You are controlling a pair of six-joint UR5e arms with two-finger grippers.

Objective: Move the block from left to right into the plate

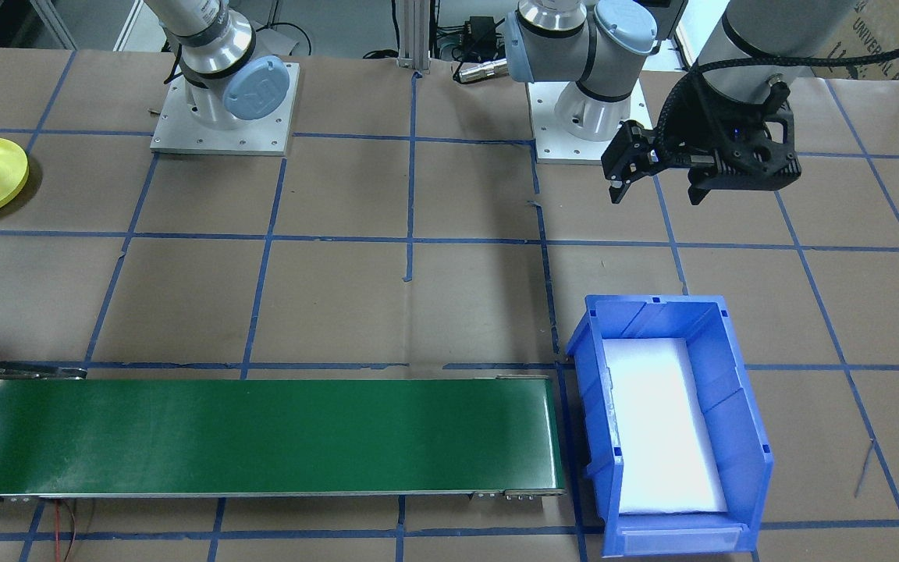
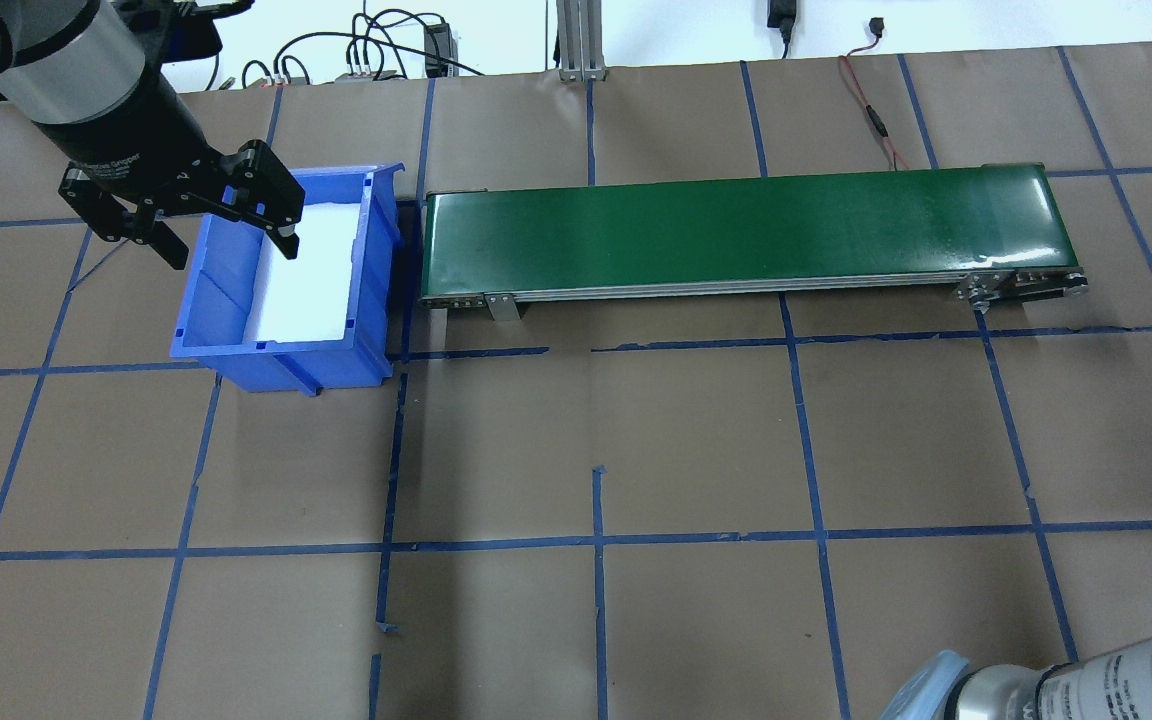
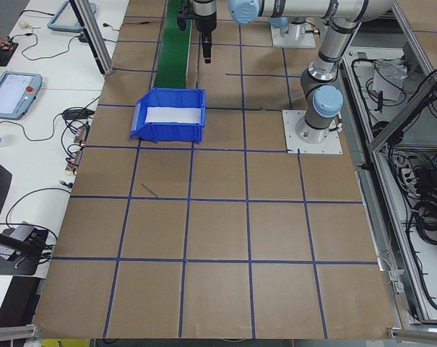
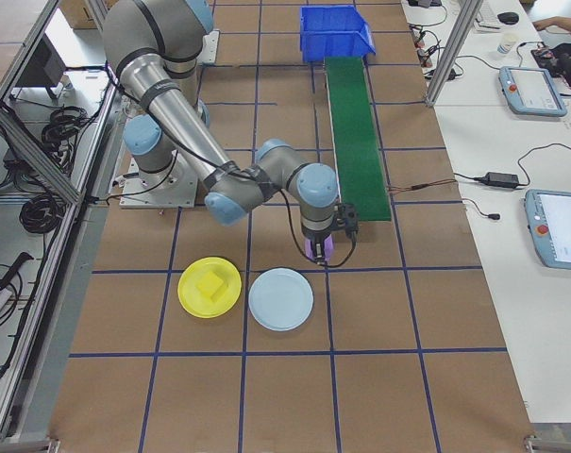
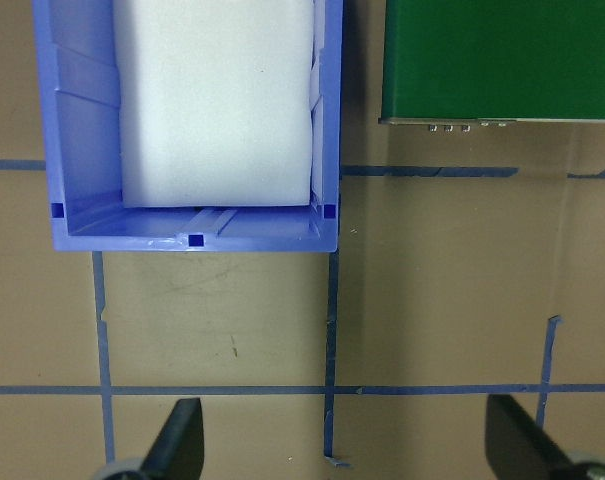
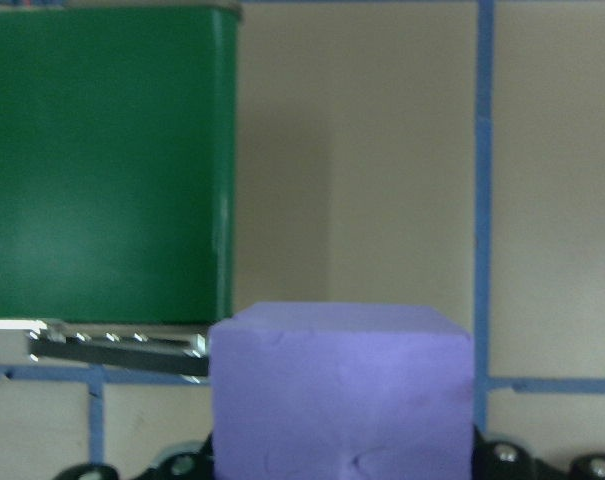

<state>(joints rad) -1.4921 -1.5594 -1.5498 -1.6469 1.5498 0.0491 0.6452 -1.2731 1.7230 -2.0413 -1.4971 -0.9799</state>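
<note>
A purple block [image 6: 342, 385] fills the bottom of the right wrist view, and my right gripper [image 4: 321, 253] is shut on it. The gripper hangs past the end of the green conveyor belt [image 4: 354, 132], just beside the bare light blue plate [image 4: 280, 299]. To that plate's side lies a yellow plate [image 4: 193, 300] holding a yellow block [image 4: 209, 283]. My left gripper [image 1: 656, 191] is open with nothing in it, above the table on the robot's side of the blue bin [image 1: 746, 421]. Its two fingertips [image 5: 182, 430] show at the bottom of the left wrist view.
The blue bin [image 2: 206, 290] has a white foam liner [image 2: 311, 265] and stands at one end of the belt [image 2: 736, 230]. Blue tape lines grid the brown table. Both arm bases [image 1: 223, 117] stand on the robot's side. Cables and pendants lie on side benches.
</note>
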